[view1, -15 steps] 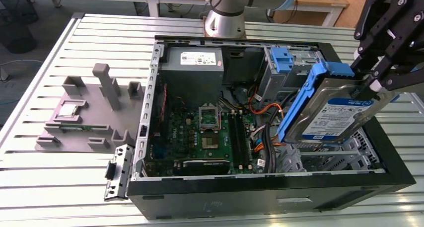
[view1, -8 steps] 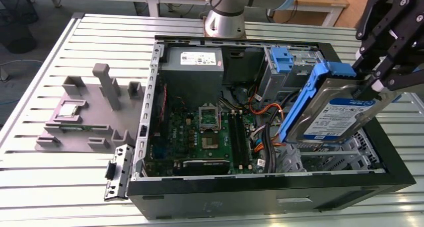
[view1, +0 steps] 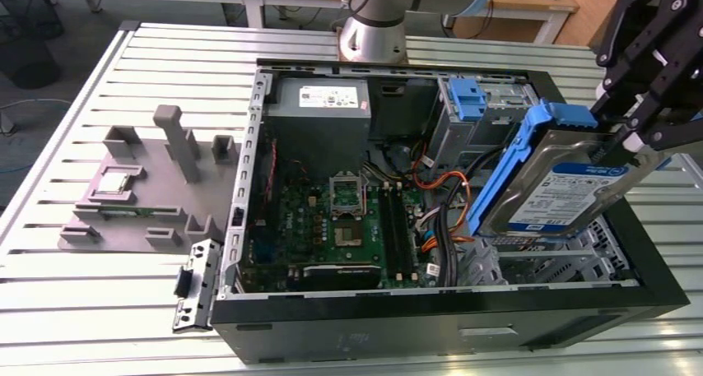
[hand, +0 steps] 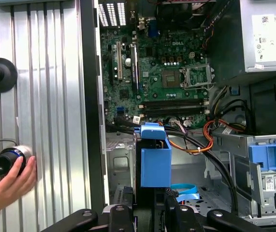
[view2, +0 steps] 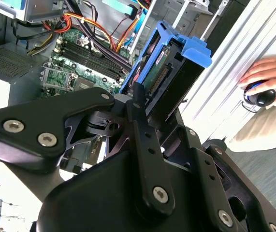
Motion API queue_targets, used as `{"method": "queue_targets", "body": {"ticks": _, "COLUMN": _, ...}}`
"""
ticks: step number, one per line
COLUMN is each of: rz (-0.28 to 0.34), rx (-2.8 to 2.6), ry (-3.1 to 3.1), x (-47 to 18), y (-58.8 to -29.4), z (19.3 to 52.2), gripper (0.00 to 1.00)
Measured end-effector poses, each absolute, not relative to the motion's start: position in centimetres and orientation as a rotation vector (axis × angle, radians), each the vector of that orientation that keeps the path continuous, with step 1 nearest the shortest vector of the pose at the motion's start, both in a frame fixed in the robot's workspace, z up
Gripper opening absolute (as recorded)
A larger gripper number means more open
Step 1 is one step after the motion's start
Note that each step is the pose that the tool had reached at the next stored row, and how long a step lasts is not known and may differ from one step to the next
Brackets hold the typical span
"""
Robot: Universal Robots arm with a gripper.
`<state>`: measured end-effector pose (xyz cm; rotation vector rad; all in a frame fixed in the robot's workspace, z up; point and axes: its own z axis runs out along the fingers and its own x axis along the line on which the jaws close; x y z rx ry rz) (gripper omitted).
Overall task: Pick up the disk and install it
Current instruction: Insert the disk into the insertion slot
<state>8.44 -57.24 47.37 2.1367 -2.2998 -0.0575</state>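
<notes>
In the exterior view, the hand [view1: 621, 149] comes down from the upper corner on the exterior view's right and is clamped on the disk [view1: 558, 192]. The disk hangs tilted in the air, label facing the camera, its blue carrier frame along the upper and left edges. It sits above the open computer case [view1: 439, 308], over the side of the case at the exterior view's right and clear of the motherboard [view1: 341, 220]. The grey power supply [view1: 318, 103] lies at the far end of the case, with a blue bracket [view1: 467, 97] in the bay beside it. A grey fixture block [view1: 143, 187] stands on the slatted table [view1: 66, 310], at the exterior view's left of the case.

In the second wrist view, the black fingers [view2: 138, 99] pinch one end of the disk [view2: 169, 67], which points away toward the case interior. A person's hand [view2: 268, 72] rests on a dark round object [view2: 261, 96] on the table.

In the first wrist view, the disk [hand: 154, 162] appears end-on – a blue block held upright above the case floor, between the motherboard and the drive bay with the blue bracket [hand: 270, 159]. The person's hand [hand: 7, 186] holds the dark round object [hand: 5, 162] on the table.
</notes>
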Motion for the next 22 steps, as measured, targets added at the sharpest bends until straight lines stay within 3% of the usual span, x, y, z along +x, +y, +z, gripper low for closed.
{"method": "queue_targets", "body": {"ticks": 22, "rz": -0.058, "rx": 2.137, "ry": -2.3, "x": 11.1, "y": -57.2, "z": 47.3, "gripper": 0.35}}
